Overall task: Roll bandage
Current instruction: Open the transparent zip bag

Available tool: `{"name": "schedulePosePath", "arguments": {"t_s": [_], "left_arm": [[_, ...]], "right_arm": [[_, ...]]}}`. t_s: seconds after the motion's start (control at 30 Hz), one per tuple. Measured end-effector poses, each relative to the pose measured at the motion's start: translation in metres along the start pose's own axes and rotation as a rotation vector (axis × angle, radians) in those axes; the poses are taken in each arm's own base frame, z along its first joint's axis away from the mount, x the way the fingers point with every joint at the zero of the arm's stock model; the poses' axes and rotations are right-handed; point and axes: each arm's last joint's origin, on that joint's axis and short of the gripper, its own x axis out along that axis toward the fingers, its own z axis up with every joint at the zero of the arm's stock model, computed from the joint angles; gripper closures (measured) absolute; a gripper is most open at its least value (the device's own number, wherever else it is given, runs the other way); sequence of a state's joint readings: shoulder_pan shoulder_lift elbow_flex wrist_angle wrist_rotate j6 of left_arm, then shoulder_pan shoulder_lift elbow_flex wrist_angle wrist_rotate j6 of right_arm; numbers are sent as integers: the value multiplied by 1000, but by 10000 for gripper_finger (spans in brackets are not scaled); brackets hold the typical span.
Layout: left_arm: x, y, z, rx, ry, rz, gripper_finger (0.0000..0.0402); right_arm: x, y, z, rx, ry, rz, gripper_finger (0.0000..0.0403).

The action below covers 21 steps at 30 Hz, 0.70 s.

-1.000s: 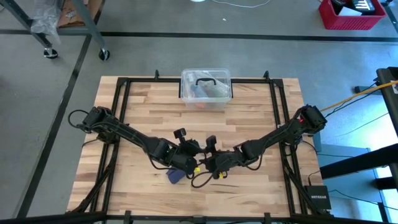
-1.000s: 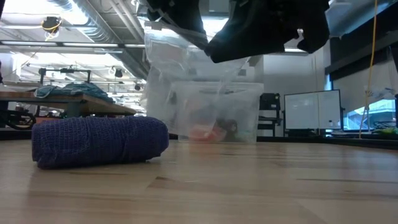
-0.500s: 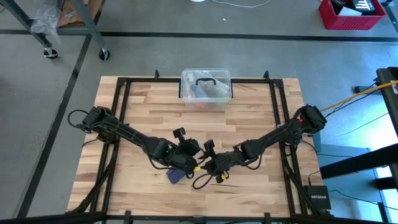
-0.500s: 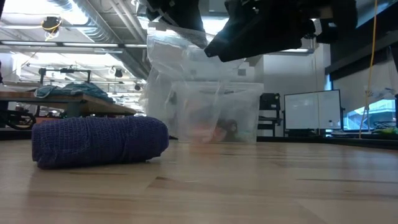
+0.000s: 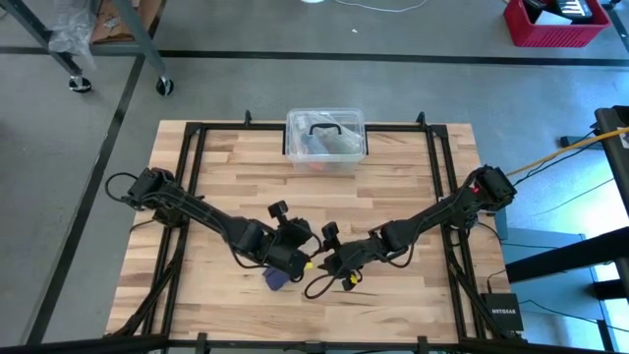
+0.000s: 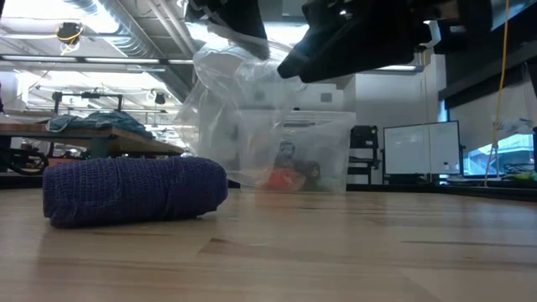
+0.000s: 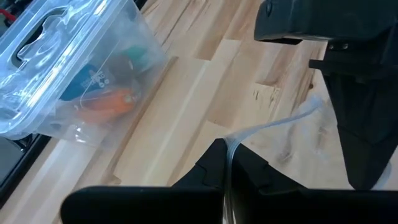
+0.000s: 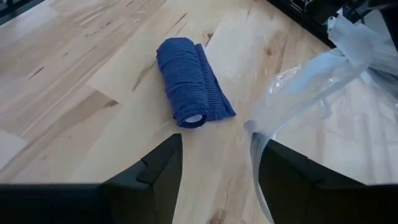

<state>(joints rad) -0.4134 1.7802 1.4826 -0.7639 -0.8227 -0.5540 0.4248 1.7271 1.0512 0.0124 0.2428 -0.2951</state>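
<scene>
Knitted bandage (image 8: 191, 83) rolled into cylinder, crinkled clear wrapper (image 8: 311, 81) beside

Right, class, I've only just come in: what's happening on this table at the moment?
The bandage is already rolled up and lies on the wooden table, with neither gripper touching it. Both arms meet above the table's near-middle. The left gripper is shut on a thin edge of a clear plastic wrapper, which hangs in the air between the two arms. The right gripper is open, next to the wrapper's hanging end. At the table's far edge stands a clear plastic box with a black handle.
</scene>
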Motion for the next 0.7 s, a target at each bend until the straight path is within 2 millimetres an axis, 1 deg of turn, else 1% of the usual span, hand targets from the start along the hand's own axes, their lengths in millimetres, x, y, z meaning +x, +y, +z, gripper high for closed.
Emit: {"name": "schedulePosePath", "arguments": {"t_s": [0.27, 0.47, 0.7], "left_arm": [[-1, -1, -1, 7, 0, -2, 400], [-1, -1, -1, 8, 0, -1, 400], [-1, -1, -1, 8, 0, -2, 400]], "right_arm": [[0, 0, 0, 0, 1, -1, 210], [0, -2, -1, 29, 19, -65, 209], [0, -2, 0, 31, 17, -75, 209]]}}
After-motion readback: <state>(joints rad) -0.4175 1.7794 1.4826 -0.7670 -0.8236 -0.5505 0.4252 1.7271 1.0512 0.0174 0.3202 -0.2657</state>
